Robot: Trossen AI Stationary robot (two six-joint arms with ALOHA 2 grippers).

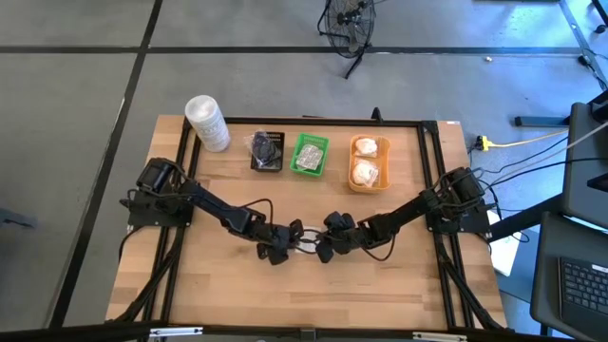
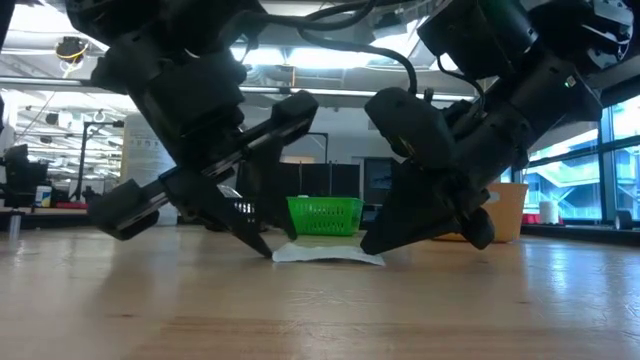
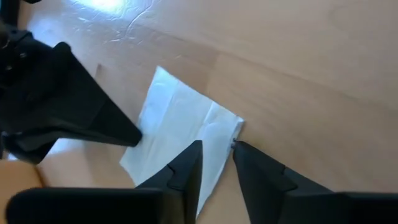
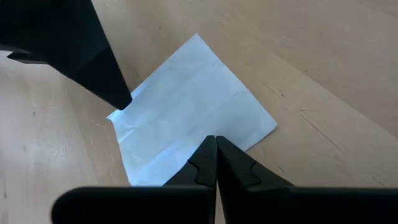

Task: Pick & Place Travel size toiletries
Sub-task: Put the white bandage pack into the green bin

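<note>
Low on the table, left hand astride sachet's corner; right hand shut.

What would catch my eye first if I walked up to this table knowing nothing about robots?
Two dark arms meet near the table's middle over one flat white sachet, the left gripper closing around one edge and the shut right gripper pressing on the opposite edge. Behind them, along the far edge, stand a tall white tub and three small trays: black, green and orange.
</note>
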